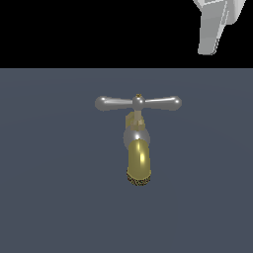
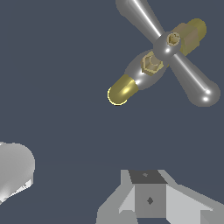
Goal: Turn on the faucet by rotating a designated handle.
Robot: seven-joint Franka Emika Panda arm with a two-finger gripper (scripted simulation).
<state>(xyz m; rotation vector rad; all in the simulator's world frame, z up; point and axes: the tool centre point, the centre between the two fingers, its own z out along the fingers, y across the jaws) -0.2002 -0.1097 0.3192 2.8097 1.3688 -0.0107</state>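
The faucet (image 1: 138, 148) stands on the dark grey floor in the middle of the exterior view, its gold spout (image 1: 139, 160) curving toward the camera and ending in a speckled rim. Across its top lies the handle (image 1: 138, 103), a level silver crossbar with two bulb-ended arms and a small gold-tipped hub. My gripper (image 1: 210, 42) hangs high at the exterior view's upper right, well above and away from the handle, touching nothing. Only part of it shows, so I cannot tell how its jaws stand. The wrist view shows the faucet (image 2: 144, 72) and handle (image 2: 168, 46) from above, far from my gripper (image 2: 148, 197).
The floor (image 1: 49, 197) is flat dark grey around the faucet, with a black background above it. A pale rounded part of the arm (image 2: 13, 170) shows at the edge of the wrist view.
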